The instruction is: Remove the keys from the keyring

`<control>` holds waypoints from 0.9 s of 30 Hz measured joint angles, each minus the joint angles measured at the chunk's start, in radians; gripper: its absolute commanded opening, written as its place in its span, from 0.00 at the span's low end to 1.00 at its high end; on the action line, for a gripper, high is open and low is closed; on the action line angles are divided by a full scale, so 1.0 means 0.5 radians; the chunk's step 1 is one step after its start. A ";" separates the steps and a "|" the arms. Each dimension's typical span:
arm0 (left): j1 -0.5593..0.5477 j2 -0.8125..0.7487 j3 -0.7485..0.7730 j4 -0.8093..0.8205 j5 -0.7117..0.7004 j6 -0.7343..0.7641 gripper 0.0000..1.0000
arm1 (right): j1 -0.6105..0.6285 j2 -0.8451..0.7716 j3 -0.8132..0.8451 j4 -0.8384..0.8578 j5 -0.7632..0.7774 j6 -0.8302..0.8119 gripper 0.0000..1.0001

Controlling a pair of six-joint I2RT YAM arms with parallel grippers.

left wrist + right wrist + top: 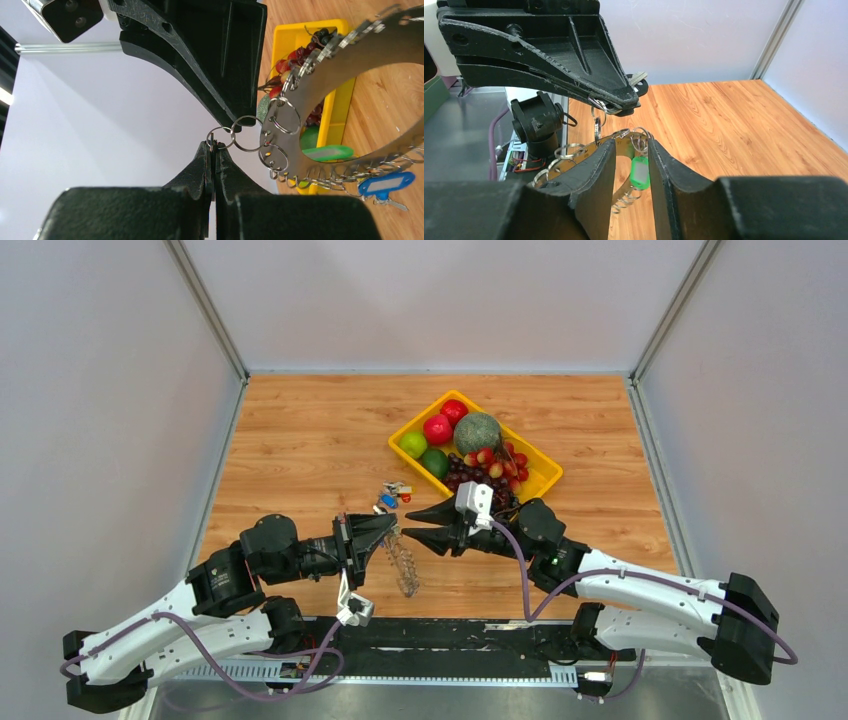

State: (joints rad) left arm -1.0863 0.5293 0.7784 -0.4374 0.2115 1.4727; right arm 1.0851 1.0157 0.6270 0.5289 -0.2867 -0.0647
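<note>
The left gripper (213, 148) is clenched on a small wire ring (221, 137). That ring links through a second one to the keyring (325, 75), which hangs between the two arms close to the near edge of the surface (320, 440). Whether its lower rim touches the wood cannot be told.

The right gripper (631, 142) is released. Its fingers (594, 170) stand apart just short of the keyring's upper edge, with the green key (640, 172) dangling beyond the gap.

From above, the wood to the left and far left is bare up to the walls. A small bunch of keys (392, 495) lies just beyond the two grippers. The yellow tray (545, 478) of fruit sits further off to the right, its near corner close behind the right gripper.

The left wrist view alone shows the blue key (386, 183), which hangs on the keyring's lower edge beside the green one. The right wrist and top views both show the gap between the right gripper's fingers. The top view shows the keyring only as a thin glinting strip, with neither coloured key visible.
</note>
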 measured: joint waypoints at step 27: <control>0.001 -0.006 0.000 -0.017 0.064 0.005 0.00 | 0.000 0.017 0.058 -0.107 -0.129 -0.137 0.32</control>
State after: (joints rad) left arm -1.0859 0.5262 0.7784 -0.4458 0.2436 1.4754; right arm 1.0851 1.0241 0.6559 0.4755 -0.3511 -0.1333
